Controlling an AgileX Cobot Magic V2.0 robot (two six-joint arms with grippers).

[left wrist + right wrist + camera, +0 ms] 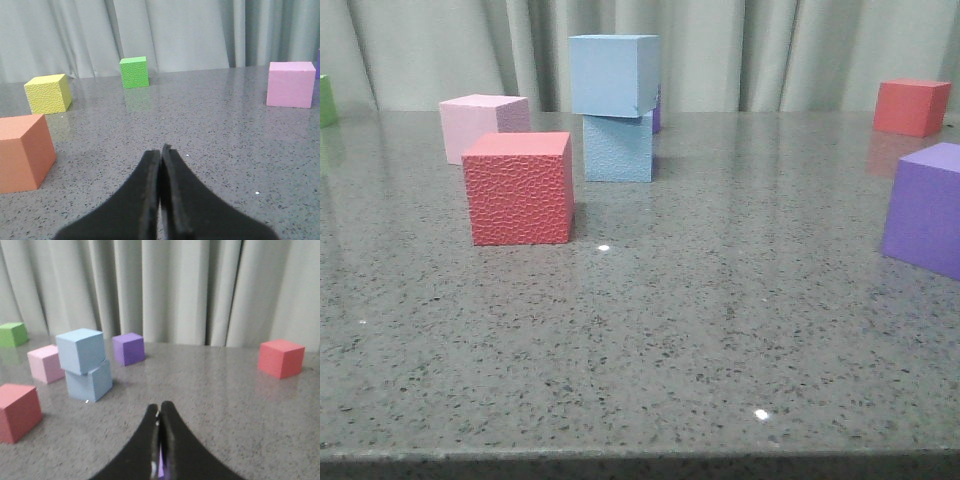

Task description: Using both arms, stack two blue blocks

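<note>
The smooth pale blue block [613, 74] sits on top of the pebbled pale blue block [618, 148] at the table's far middle, turned a little askew. Both also show in the right wrist view, the top one [80, 350] on the lower one [90, 382]. Neither gripper shows in the front view. My left gripper [160, 150] is shut and empty, low over bare table, with no blue block in its view. My right gripper [160, 407] is shut and holds nothing, well back from the stack.
A red cube [518, 187] and a pink cube [482, 125] stand left of the stack. A purple cube [928, 208] is at the right edge, another red cube [911, 106] far right, a small purple cube [128, 348] behind the stack. Orange [22, 151], yellow [48, 93] and green [134, 72] cubes lie left.
</note>
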